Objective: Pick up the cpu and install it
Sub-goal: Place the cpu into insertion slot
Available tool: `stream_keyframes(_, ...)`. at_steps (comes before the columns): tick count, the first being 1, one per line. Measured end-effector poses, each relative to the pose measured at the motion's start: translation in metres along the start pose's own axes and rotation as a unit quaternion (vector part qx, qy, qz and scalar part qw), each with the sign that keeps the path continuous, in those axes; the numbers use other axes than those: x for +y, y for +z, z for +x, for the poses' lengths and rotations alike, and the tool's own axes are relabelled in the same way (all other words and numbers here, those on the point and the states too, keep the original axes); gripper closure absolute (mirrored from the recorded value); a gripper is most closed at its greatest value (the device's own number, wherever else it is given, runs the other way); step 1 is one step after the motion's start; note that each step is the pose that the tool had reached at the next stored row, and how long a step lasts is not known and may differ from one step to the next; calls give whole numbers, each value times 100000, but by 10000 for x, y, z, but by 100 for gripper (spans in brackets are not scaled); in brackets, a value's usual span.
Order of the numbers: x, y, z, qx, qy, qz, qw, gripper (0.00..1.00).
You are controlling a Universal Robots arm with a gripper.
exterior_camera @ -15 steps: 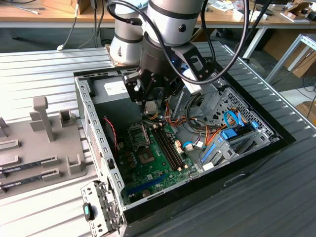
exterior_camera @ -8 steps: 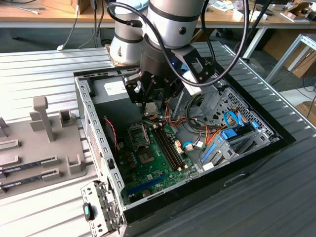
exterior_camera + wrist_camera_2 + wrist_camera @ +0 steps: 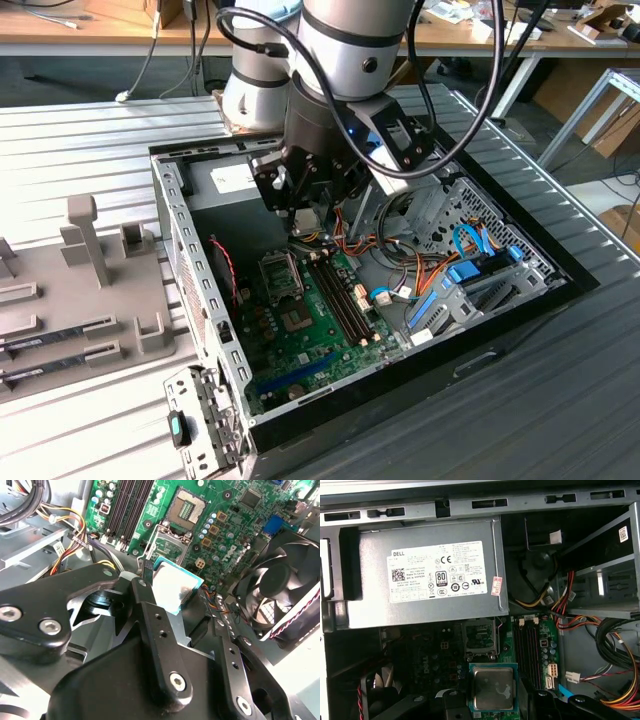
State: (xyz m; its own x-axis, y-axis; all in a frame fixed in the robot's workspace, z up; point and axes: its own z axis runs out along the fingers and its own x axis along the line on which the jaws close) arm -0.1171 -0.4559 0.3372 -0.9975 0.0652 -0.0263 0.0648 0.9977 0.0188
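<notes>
Cpu (image 3: 493, 688): dull silver top, border teal, possibly green. Motherboard (image 3: 300, 320): green. Power supply (image 3: 425, 575): grey, white label. Fingers (image 3: 155, 625): black. Cables (image 3: 563, 597): red, orange, yellow. Tabletop (image 3: 100, 140): pale grey, ribbed lines.

A ribbed grey metal tabletop (image 3: 90, 140) fills most of the exterior view, and even, soft light catches its ridges; toward the exterior view's right the ribs look darker. Behind it a long wooden workbench (image 3: 100, 40) runs across the back of the room, standing on a slanted white leg (image 3: 518, 78), with a pale cable (image 3: 145, 60) hanging from its edge down to the dark grey floor (image 3: 60, 78). At the exterior view's right stands a light metal frame (image 3: 590, 108), and near it a brown cardboard box (image 3: 625, 225) sits on the floor
</notes>
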Motion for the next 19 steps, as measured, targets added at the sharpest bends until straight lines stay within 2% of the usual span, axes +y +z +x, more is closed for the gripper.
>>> stream_keyframes(19, -26, 35, -1, 1, -4, 2, 100000, 53)
